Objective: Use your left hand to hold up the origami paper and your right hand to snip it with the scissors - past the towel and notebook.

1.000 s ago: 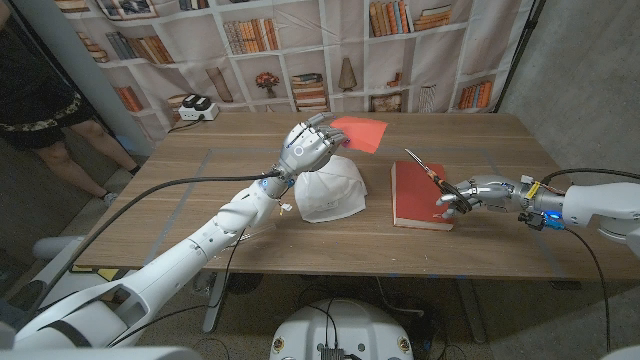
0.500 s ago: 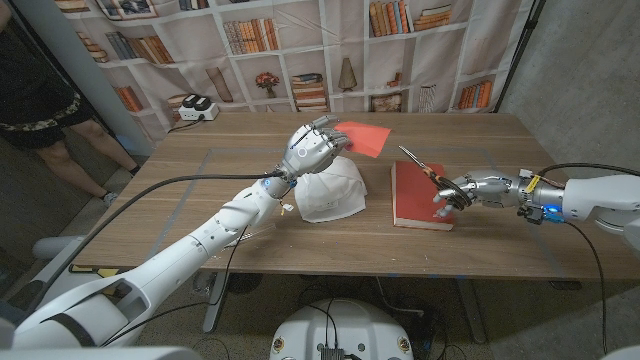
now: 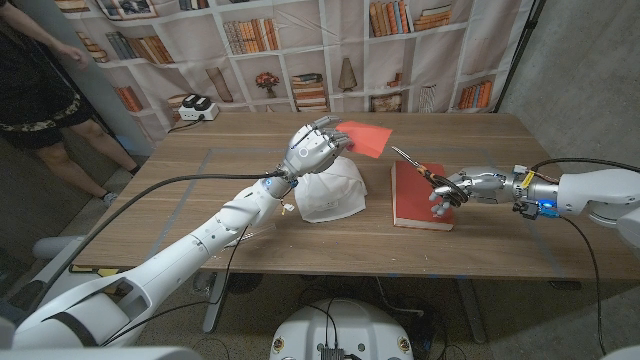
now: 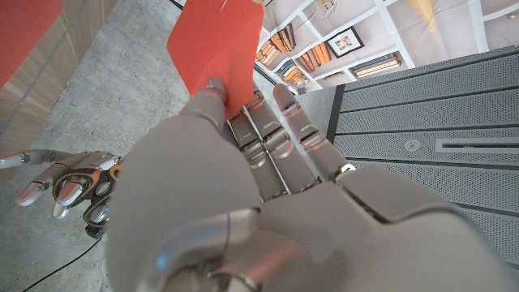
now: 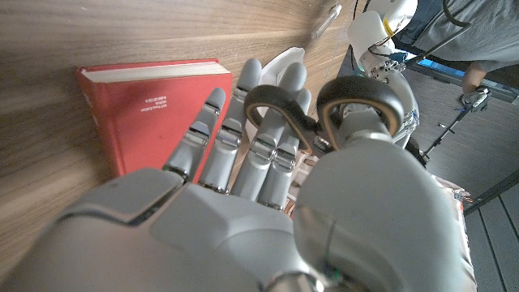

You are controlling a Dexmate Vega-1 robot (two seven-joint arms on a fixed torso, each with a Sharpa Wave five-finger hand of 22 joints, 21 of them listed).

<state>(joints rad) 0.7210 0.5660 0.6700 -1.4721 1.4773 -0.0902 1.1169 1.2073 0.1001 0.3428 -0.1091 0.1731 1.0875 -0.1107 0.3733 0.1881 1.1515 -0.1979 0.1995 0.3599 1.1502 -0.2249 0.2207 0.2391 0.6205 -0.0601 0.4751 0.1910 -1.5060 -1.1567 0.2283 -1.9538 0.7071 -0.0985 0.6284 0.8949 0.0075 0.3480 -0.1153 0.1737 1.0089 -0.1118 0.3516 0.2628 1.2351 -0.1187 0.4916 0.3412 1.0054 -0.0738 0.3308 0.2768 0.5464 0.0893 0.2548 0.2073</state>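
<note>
We see the origami paper (image 3: 362,137) just above frame centre in the head view, red sheet lifted off the worktop (image 3: 200,200), pinched in the left hand (image 3: 312,150), fingers (image 4: 212,88) closed on its lower edge in the left wrist view. The scissors (image 3: 421,172) sit right of centre, held in the right hand (image 3: 462,188), thumb and fingers through the grey loops (image 5: 324,105) per the right wrist view; blades point up-left toward the paper, apart from it. We can't tell whether the blades are parted. Below: red notebook (image 3: 421,196) under the right hand, white towel (image 3: 332,192) under the left. We judge the step as the approach to the cut; next calls for opening the blades, bringing them onto the paper's edge, then closing them.
</note>
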